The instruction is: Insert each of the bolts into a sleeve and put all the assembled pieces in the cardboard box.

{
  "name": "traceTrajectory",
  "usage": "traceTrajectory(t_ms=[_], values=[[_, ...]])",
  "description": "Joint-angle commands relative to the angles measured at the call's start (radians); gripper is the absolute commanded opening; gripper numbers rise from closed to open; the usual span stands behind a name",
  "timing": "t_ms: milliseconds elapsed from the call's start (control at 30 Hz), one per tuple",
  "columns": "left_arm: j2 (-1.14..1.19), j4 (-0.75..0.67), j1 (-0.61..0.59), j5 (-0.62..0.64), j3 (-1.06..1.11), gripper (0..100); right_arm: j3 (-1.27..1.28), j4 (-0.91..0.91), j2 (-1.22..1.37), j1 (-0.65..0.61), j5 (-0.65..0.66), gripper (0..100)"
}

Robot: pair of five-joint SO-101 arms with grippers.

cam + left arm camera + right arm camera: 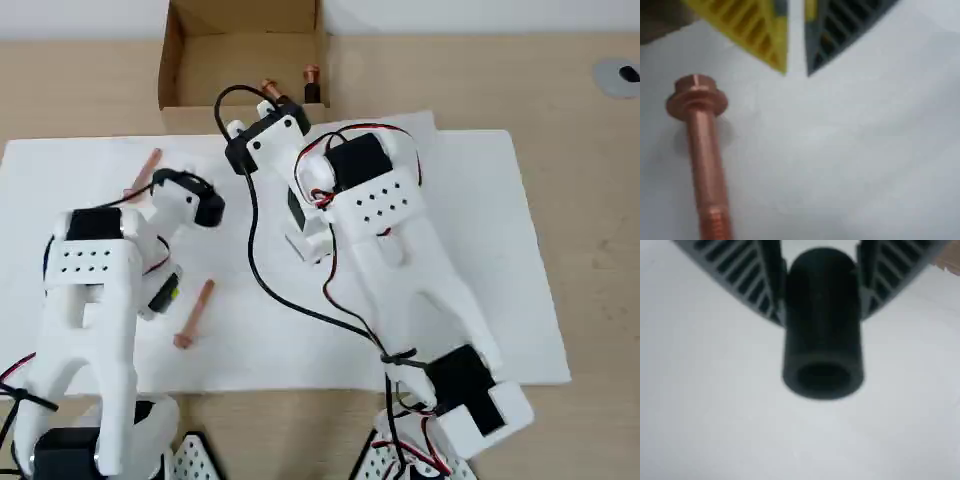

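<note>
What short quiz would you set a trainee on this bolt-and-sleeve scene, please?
1. True or false: the right tool holds a black sleeve.
2. How many loose copper bolts lie on the white sheet in the high view?
3. Where do the assembled pieces lie? A: in the cardboard box; B: on the white sheet; C: in the right tool.
Key: 1 true; 2 two; 3 A.
</note>
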Motion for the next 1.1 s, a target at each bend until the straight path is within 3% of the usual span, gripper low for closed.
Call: traceTrajectory(t_ms=[0, 133, 300, 533, 867, 1067], values=[[-0.028, 0.005, 0.031, 0.071, 0.008, 12, -0.002, 0.014, -0.001, 0.016, -0.046, 1.2], [-0.018, -0.021, 0.06, 0.155, 0.023, 18, -0.008, 0.014, 0.045, 0.016, -0.064, 1.2], [0.051, -0.163, 0.066, 0.27, 0.084, 18, -0.008, 0.014, 0.077, 0.016, -0.064, 1.2], [0.229, -0.239, 0.069, 0.399, 0.091, 18, -0.01, 0.009, 0.096, 0.039, -0.064, 1.2], [0.403, -0.244, 0.209, 0.417, 0.086, 18, -0.068, 0.014, 0.097, 0.081, -0.064, 1.2], [0.401, -0.29, 0.206, 0.522, 0.08, 0, -0.068, 0.014, 0.097, 0.081, -0.064, 1.2]])
